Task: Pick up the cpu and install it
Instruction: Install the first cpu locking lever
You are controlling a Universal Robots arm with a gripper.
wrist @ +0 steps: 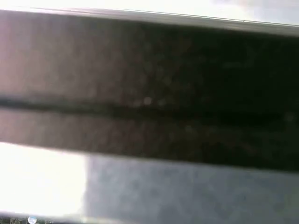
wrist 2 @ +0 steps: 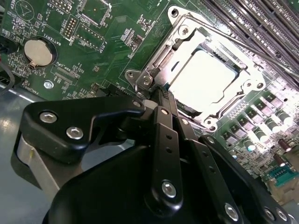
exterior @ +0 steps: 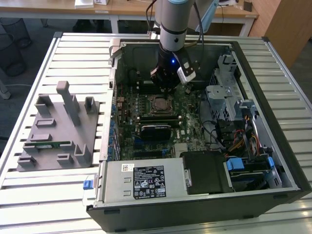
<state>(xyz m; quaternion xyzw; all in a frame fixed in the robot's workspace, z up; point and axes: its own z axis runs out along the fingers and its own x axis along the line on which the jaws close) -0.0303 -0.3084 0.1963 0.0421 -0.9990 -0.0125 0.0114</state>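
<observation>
While the claw [wrist 2: 156, 95] hangs inside the open case [exterior: 273, 161] with fingers together on nothing, the cpu [wrist 2: 205, 77] lies flat in its socket frame [wrist 2: 252, 86], at about two o'clock from the fingertips, close by.

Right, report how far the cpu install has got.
The cpu already lies flat in the motherboard socket, its pale metal top framed by the socket's bracket. The gripper sits at the socket's corner with its fingers together and nothing between them. Whether the socket's retaining lever is latched cannot be told.
</observation>
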